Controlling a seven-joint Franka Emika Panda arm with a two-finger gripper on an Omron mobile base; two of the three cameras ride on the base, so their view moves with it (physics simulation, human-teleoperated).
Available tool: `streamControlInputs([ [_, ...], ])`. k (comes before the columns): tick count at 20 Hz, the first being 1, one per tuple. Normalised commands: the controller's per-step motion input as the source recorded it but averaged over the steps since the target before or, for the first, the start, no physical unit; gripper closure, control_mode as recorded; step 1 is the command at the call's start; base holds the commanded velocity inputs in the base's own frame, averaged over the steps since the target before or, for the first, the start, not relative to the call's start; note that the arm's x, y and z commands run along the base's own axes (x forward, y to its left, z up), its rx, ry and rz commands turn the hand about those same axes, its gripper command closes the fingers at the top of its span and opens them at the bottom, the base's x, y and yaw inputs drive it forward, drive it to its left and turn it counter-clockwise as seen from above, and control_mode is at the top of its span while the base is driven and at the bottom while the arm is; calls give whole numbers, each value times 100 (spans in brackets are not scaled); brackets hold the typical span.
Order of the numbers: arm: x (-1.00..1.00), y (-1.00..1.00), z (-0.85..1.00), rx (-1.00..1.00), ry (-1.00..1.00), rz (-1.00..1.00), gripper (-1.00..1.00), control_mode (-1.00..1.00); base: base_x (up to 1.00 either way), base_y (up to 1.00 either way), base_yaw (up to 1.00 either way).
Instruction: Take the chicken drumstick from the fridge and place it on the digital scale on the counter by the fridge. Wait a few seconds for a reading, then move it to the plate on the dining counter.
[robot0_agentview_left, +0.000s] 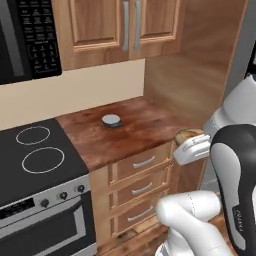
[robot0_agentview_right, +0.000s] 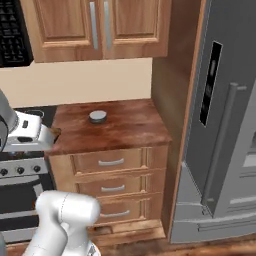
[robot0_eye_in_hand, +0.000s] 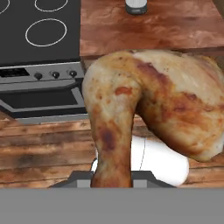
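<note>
Now | step: carrying the chicken drumstick to the digital scale | gripper was closed on the drumstick, out in front of the counter edge | next: probably lift it over the counter and set it gently on the scale.

both base views looked forward and down, from left and right, sharing the counter; the hand view looked from near at the chicken drumstick.
</note>
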Motion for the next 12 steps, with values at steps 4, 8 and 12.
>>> streamControlInputs([
  [4, 0, 0, 0, 0, 0, 0, 100, 100, 87, 28, -26],
  [8, 0, 0, 0, 0, 0, 0, 100, 100, 65, -6, -2],
  [12, 0, 0, 0, 0, 0, 0, 100, 100, 46, -9, 1],
])
